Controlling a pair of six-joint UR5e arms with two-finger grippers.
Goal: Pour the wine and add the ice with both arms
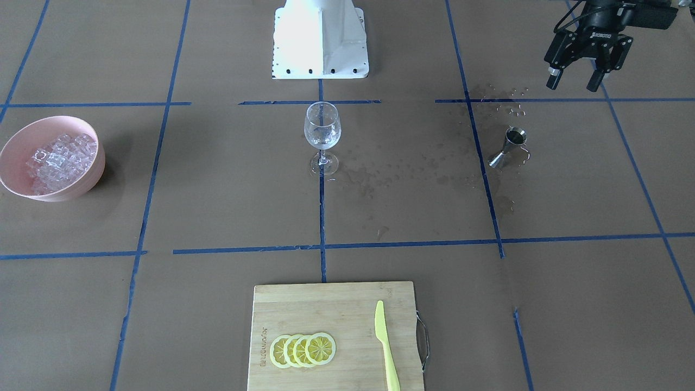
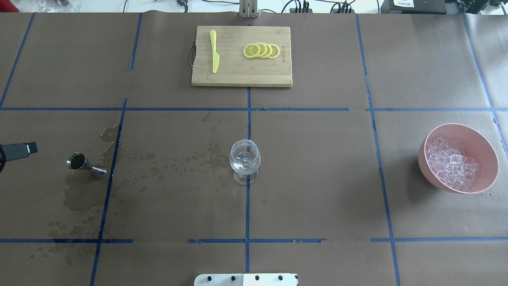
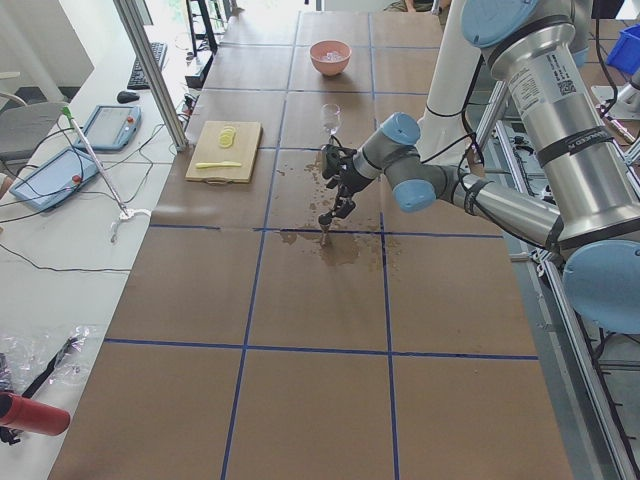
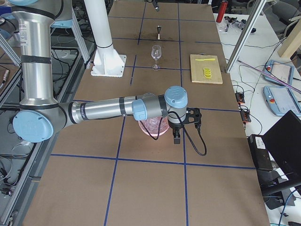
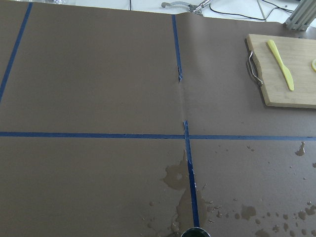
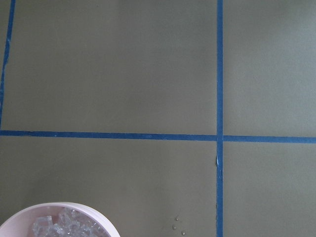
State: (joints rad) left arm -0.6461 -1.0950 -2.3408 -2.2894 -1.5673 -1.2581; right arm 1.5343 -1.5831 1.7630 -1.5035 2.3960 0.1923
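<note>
Left gripper [image 1: 574,84] hangs with its fingers spread wide and nothing between them. In the overhead view it sits at the frame edge, at 9 o'clock from the steel measuring cup [image 2: 85,165] and apart from it. The right gripper [image 4: 188,123] shows only in the right side view, close above the pink bowl [image 2: 492,174] near its rim, and I cannot tell whether it is spread or closed.

Seen from overhead, the wine glass [image 2: 245,161] stands upright at the table's middle. The measuring cup is at its 9 o'clock and the bowl at its 3 o'clock, both well apart from it. The wine [image 1: 516,136] looks like a dark pool in the cup's top. The glass may hold a little watery liquid at the bottom, but that is hard to tell. The ice [image 2: 452,165] is heaped in the bowl, and no cube shows in the glass. My judgement is that the pour is at best partly done and the ice step has not begun. That leaves the wine in the cup to pour and the ice to add.

Brown paper [image 2: 317,178] covers the table, marked into squares by blue tape [image 2: 248,206]. Wet blotches [image 2: 182,161] dot the paper between cup and glass and darken it around the cup. At the glass's 12 o'clock a wooden cutting board [image 2: 238,75] carries lemon slices [image 2: 262,51] and a yellow knife [image 2: 214,51]. The white base block [image 1: 320,41] stands at the robot's side. Beside the table are desks with tablets [image 3: 50,175], cables and metal frame posts [image 3: 150,70].
</note>
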